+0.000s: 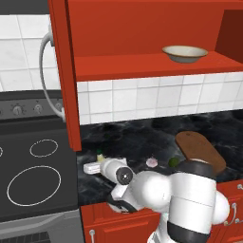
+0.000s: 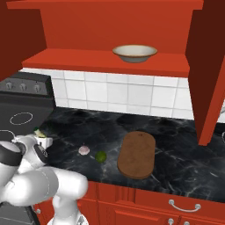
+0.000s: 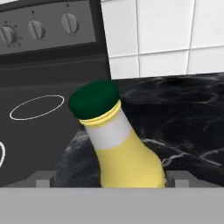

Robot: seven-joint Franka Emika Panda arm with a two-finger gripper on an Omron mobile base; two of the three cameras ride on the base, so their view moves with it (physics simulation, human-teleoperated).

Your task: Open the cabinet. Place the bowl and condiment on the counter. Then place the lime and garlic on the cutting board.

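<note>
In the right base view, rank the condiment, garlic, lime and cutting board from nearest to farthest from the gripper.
1. The condiment, right at the gripper, at the counter's stove end.
2. The garlic, further right on the counter.
3. The lime, just right of the garlic.
4. The cutting board, farthest right.

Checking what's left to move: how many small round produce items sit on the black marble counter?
2: a pale pinkish garlic bulb and a dark green lime, side by side left of the brown wooden cutting board.
</note>
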